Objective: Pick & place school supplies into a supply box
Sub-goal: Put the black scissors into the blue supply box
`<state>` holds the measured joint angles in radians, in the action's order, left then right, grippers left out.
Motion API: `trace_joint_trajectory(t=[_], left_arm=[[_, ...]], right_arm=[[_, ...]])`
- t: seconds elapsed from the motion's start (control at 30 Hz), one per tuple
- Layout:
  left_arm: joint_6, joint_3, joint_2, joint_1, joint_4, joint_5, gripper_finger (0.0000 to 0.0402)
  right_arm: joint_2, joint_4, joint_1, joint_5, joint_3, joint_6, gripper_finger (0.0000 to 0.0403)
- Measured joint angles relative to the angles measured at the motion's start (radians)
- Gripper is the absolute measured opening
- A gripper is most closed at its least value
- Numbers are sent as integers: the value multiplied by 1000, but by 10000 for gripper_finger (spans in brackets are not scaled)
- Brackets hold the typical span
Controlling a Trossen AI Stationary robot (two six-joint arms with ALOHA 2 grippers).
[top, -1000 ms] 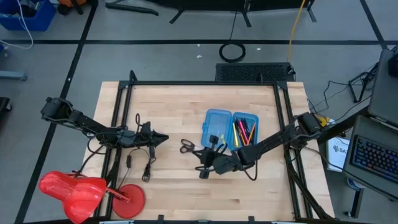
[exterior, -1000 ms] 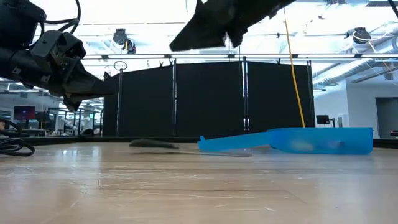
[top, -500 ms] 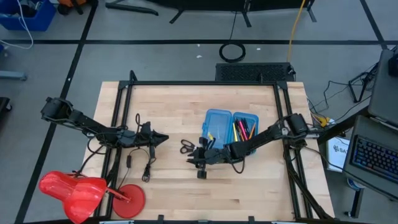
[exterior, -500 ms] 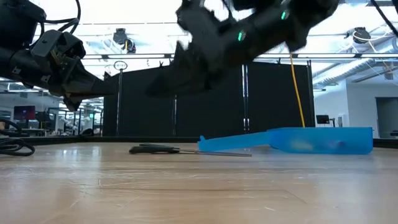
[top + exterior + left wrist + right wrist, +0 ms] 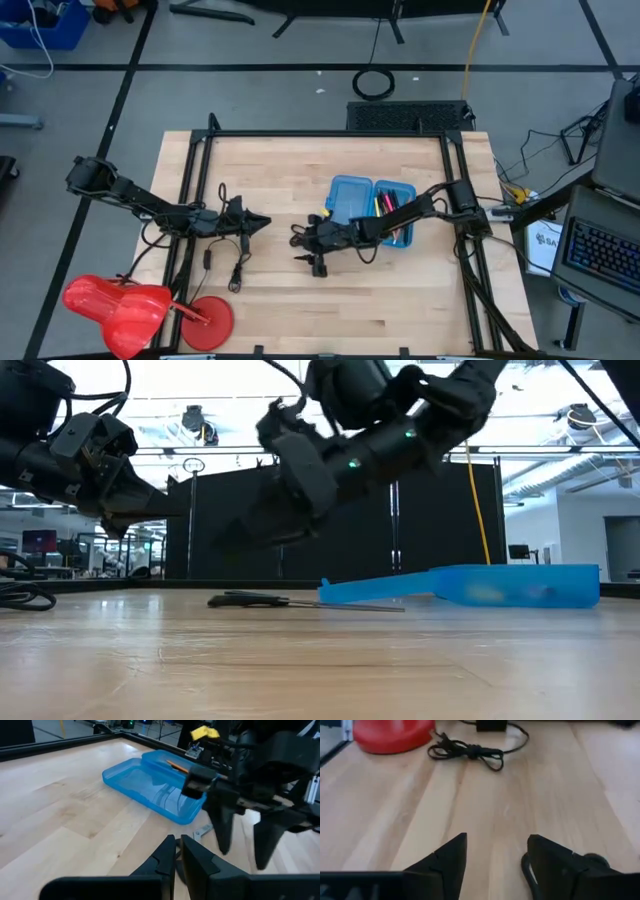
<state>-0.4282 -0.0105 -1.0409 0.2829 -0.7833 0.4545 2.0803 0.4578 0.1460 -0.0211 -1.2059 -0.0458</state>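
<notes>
The small black-handled scissors point(image 5: 255, 599) lie flat on the table, left of the supply box point(image 5: 350, 203). The blue box lies open. Its right half point(image 5: 396, 212) holds pens, pencils and markers, and its left half is bare. My right gripper point(image 5: 262, 532) hangs open just above the scissors, tipped down toward the table's near left and touching nothing. The left wrist view shows its two fingers point(image 5: 240, 837) spread apart. My left gripper point(image 5: 262, 222) waits shut above the table's left part, pointing at the box.
A looped black cable point(image 5: 467, 751) lies on the table's left part near my left arm. A red plastic object point(image 5: 130, 305) sits at the near left corner. The bare wood in front of the box and the scissors is free.
My right gripper has moved from in front of the box toward the table's left, coming down over the scissors. Its fingers, shut a second ago, have opened. The scissors and the box have stayed in place.
</notes>
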Motion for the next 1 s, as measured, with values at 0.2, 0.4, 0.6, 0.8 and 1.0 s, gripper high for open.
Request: trace_joint_trajectory(t=[0.2, 0.4, 0.6, 0.8, 1.0], left_arm=[[0, 0, 0, 0, 4, 1, 31], [4, 0, 0, 0, 16, 1, 31], [10, 0, 0, 0, 25, 3, 31], [11, 0, 0, 0, 25, 45, 31], [7, 0, 0, 0, 25, 45, 31]], right_arm=[[91, -142, -25, 42, -117, 2, 183], [164, -274, -21, 13, -235, 7, 180], [167, -291, -20, -3, -241, -20, 170], [172, -353, -41, -4, -243, -60, 87], [175, -335, -38, -39, -242, -48, 15]])
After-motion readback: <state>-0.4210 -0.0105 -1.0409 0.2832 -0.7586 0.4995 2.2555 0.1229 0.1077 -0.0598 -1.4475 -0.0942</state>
